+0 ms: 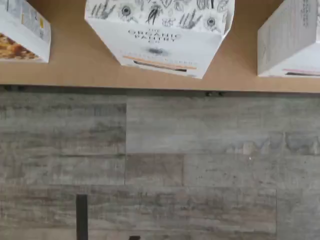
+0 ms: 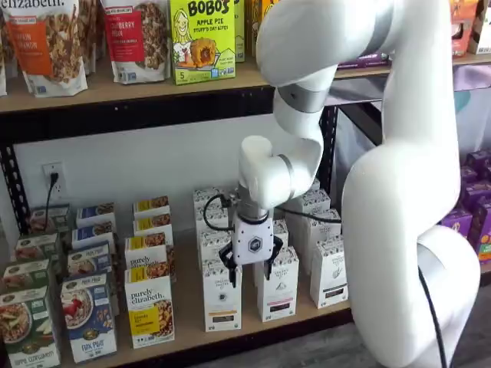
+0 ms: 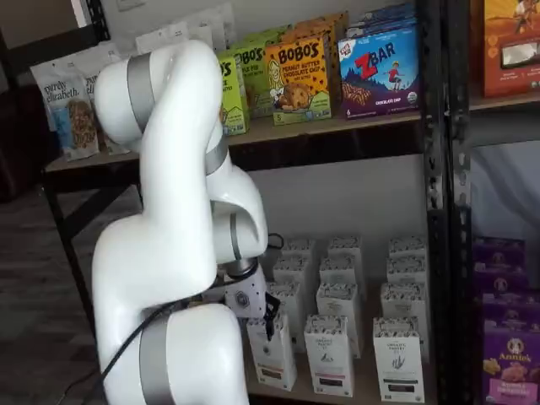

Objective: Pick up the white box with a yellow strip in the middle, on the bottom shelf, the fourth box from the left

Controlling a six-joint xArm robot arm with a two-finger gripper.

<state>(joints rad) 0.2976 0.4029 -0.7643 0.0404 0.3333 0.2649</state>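
The white box (image 1: 160, 42) has a flower-patterned top, a small dark logo and a brownish-orange strip low on its front. It stands at the front of the bottom shelf (image 1: 75, 67), at the top middle of the wrist view. In a shelf view it (image 2: 222, 297) stands right of a purely elizabeth box (image 2: 149, 310). My gripper (image 2: 250, 277) hangs in front of the shelf just above and right of this box, open and empty, with a plain gap between the black fingers. In a shelf view the gripper (image 3: 269, 317) shows side-on above the box (image 3: 272, 353).
Like white cartons stand to the right (image 2: 277, 287) (image 2: 329, 274) and in rows behind. The neighbouring carton (image 1: 290, 42) has a pink strip. Granola boxes (image 2: 88, 316) fill the left. An upper shelf (image 2: 115, 96) with Bobo's boxes hangs above. Wood-plank floor (image 1: 160, 165) lies before the shelf.
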